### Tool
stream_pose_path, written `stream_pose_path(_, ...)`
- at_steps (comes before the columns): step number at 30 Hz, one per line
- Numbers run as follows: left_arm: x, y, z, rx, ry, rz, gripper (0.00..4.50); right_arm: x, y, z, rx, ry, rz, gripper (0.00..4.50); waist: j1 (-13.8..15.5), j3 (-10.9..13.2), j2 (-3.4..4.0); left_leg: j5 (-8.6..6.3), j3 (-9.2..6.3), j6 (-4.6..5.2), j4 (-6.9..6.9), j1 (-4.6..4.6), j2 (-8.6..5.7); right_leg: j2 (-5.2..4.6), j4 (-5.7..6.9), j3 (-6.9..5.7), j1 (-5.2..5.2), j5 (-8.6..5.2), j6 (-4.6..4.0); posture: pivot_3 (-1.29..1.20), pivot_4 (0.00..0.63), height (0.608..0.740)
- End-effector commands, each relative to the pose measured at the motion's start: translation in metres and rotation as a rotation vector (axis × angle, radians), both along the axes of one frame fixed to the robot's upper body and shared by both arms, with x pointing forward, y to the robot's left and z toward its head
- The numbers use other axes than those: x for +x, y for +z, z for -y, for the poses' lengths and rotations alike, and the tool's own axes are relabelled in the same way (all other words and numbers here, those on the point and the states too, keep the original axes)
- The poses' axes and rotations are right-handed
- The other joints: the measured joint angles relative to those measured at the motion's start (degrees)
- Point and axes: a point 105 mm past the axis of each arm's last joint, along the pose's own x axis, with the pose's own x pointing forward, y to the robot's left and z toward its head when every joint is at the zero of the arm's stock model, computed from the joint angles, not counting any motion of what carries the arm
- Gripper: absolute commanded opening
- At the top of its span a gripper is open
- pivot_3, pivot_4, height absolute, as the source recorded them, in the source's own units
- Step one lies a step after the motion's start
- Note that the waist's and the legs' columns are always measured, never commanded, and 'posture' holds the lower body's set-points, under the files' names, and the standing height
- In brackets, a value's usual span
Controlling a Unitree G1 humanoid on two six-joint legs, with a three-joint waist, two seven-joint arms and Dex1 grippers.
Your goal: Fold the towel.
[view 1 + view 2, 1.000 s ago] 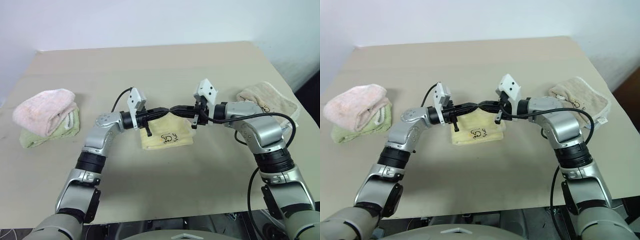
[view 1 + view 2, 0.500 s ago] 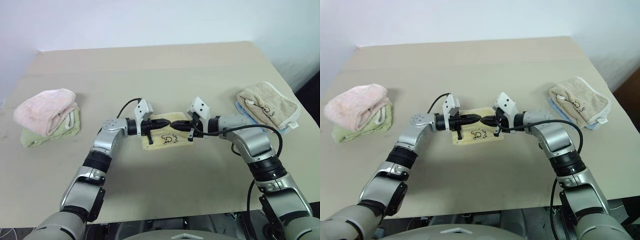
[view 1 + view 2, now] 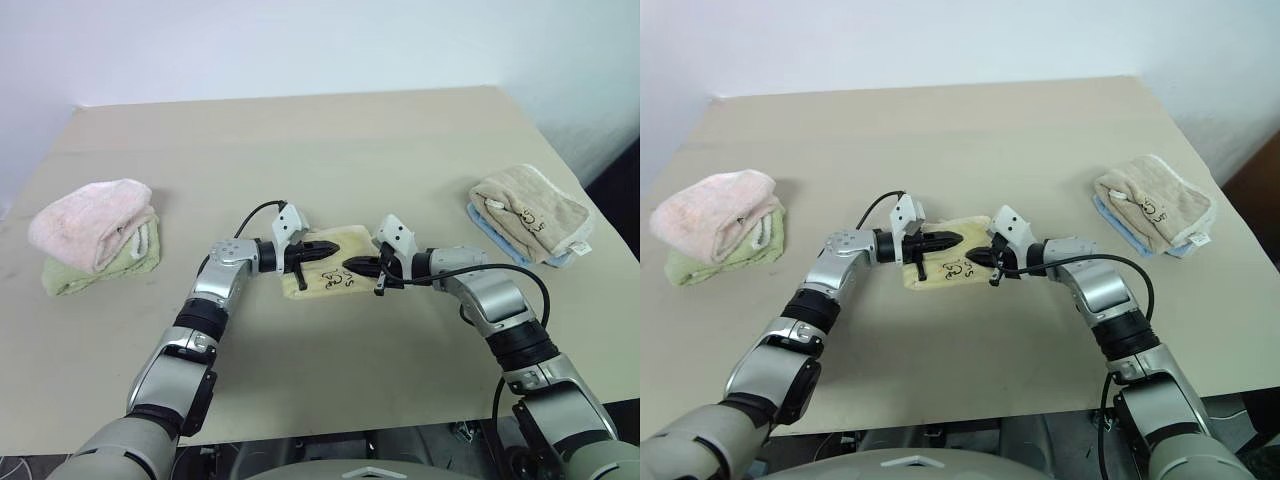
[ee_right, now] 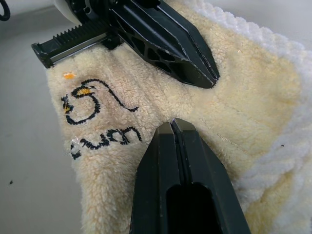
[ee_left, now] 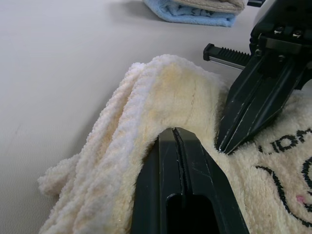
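Observation:
The towel (image 3: 318, 281), pale yellow with a dark embroidered mark, lies folded at the middle of the table. My left gripper (image 3: 333, 246) comes in from the left, shut, its tip resting on the towel's top near the far edge. Facing it from the right, my right gripper (image 3: 347, 266) is shut too and presses its tip into the terry close beside the mark. The two tips stand a short way apart. In the left wrist view the cloth (image 5: 146, 97) bulges around my left gripper (image 5: 176, 131). No cloth shows between either pair of fingers.
A pink folded towel (image 3: 90, 220) sits on a green one (image 3: 100, 270) at the table's left. A beige towel (image 3: 530, 208) lies on a blue one (image 3: 486, 224) near the right edge. Bare tan tabletop (image 3: 330, 150) surrounds the yellow towel.
Both grippers have come down from above the towel until their tips rest on it. They stayed shut. The towel has kept its place.

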Motion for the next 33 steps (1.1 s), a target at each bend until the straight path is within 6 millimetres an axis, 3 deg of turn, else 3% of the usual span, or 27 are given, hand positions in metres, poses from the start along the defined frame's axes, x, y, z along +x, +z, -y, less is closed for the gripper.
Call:
stream_pose_path(1,-0.001,0.0,-0.004,0.01,-0.004,0.007,0.02,0.006,0.006,0.004,0.025,-0.032,0.009,0.0,-0.02,0.0,0.0,0.0,0.0,0.0,0.0,0.0,0.0,0.0,0.0,0.0,0.03,0.0,0.0,0.0,0.15,0.728)
stream_pose_path(6,-0.006,0.041,-0.011,-0.101,-0.072,0.075,0.02,0.008,0.048,-0.004,0.154,0.014,0.049,0.0,-0.3,0.02,-0.01,0.01,-0.01,0.01,0.06,-0.19,0.0,0.0,0.18,0.01,-0.06,0.0,0.0,0.0,0.15,0.728)
stream_pose_path(9,-0.014,0.053,-0.019,-0.106,-0.112,0.096,0.02,0.013,0.067,-0.004,0.2,0.012,0.07,0.0,-0.55,0.02,0.0,0.07,0.0,0.08,0.1,-0.37,0.0,-0.03,0.39,0.02,-0.36,0.0,0.0,0.0,0.15,0.728)
stream_pose_path(15,-0.028,0.069,-0.028,-0.125,-0.161,0.111,0.02,0.02,0.076,-0.004,0.216,0.001,0.079,0.0,-1.17,0.02,0.0,0.06,-0.03,0.08,0.01,-0.36,-0.02,-0.05,0.38,0.02,-0.37,0.0,0.0,0.0,0.15,0.728)
stream_pose_path(23,-0.057,0.035,-0.028,-0.043,-0.233,0.037,0.02,0.037,0.055,-0.008,0.154,-0.075,0.045,0.0,-1.32,0.03,0.02,0.08,-0.03,0.05,-0.09,-0.33,-0.02,-0.06,0.39,0.06,-0.42,0.0,-0.02,0.0,0.15,0.728)
stream_pose_path(33,-0.057,0.0,-0.032,0.011,-0.187,-0.04,0.02,0.044,0.035,-0.013,0.112,-0.097,0.028,0.0,-1.29,0.03,0.02,0.1,-0.03,0.01,-0.08,-0.32,-0.04,-0.06,0.42,0.06,-0.44,0.01,-0.03,0.0,0.15,0.728)
